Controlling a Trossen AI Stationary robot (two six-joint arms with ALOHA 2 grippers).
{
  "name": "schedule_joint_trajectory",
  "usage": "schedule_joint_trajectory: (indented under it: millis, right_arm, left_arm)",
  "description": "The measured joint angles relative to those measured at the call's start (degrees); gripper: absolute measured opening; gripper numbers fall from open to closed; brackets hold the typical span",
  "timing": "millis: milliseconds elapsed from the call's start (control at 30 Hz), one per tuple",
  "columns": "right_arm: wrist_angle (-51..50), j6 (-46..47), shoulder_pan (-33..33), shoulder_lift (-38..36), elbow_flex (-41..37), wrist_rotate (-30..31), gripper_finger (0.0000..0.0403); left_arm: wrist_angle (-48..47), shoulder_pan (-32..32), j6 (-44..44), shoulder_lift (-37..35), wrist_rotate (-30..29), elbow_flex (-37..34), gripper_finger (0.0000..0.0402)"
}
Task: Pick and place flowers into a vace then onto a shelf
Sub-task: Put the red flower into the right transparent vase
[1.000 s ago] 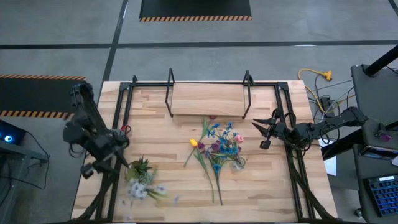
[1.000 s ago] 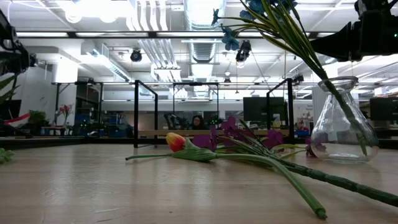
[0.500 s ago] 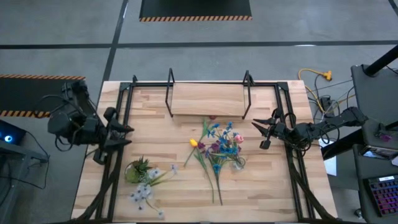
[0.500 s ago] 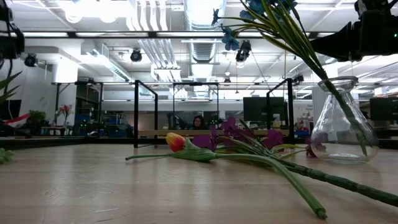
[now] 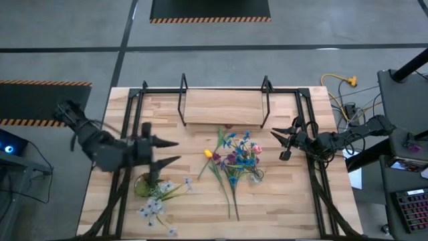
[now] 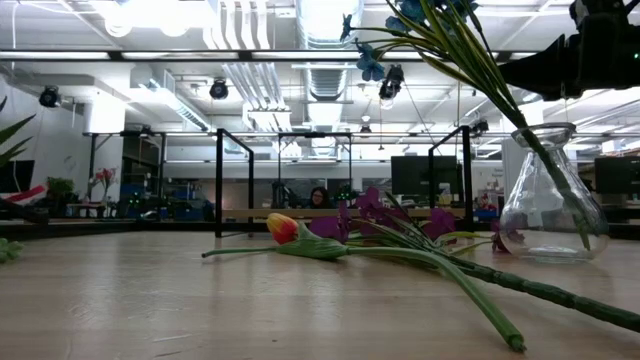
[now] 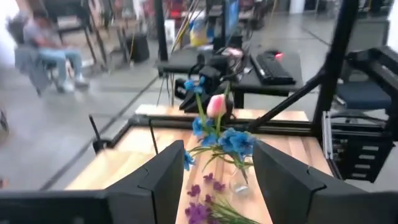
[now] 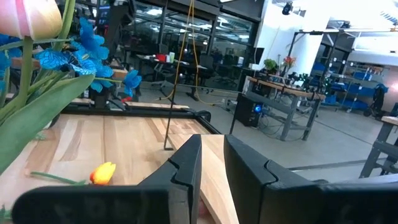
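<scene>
Left hand (image 5: 170, 152) hangs over the counter (image 5: 294, 201) with its two fingers partly open and nothing between them, pointing toward the middle where the flowers are. Just below and beside that hand, near the counter's left edge, sits a squat leafy potted plant (image 5: 148, 182), with a few pale flowers (image 5: 155, 204) lying loose next to it. Ahead of the hand's fingertips, a little way off, the vase (image 6: 553, 198) stands upright on the counter with a bunch of blue and pink flowers (image 5: 241, 148) already in it, their stems leaning out over the rim. More flowers lie flat on the counter between the left hand and the vase: a yellow and red tulip (image 6: 285, 229) nearest the hand, purple ones (image 6: 378, 206) behind it, and long green stems (image 5: 231, 194) trailing toward the front edge. Beyond the vase, on the far side from the left hand, the right hand (image 5: 281, 142) waits near the counter's right rail, its fingers drawn close together with only a slim gap and holding nothing. The shelf (image 5: 224, 108) stands at the back of the counter, between the two hands and farther away than either, with nothing on it. Through the left wrist view a seated person (image 7: 40, 43) shows in the room behind.
</scene>
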Motion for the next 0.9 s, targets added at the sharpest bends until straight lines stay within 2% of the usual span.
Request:
schedule_joint_trajectory:
  millis: [233, 467, 667, 900]
  right_arm:
    - [0.0, 0.52, 0.0, 0.02, 0.0, 0.0, 0.0059]
    - [-0.06, 0.52, 0.0, 0.02, 0.0, 0.0, 0.0059]
    - [-0.26, 0.47, -0.01, 0.02, 0.0, 0.0, 0.0059]
    - [-1.31, 0.26, 0.0, -0.04, 0.0, 0.0, 0.0059]
  left_arm:
    - [-9.16, 9.04, -4.58, 10.96, 3.2, 7.78, 0.0174]
    - [-14.23, 17.78, -7.02, 20.78, 13.5, 14.75, 0.0174]
    - [-22.87, 22.51, -11.43, 28.32, 13.78, 21.25, 0.0174]
    - [-29.08, 25.08, -17.57, 34.64, 16.91, 23.71, 0.0174]
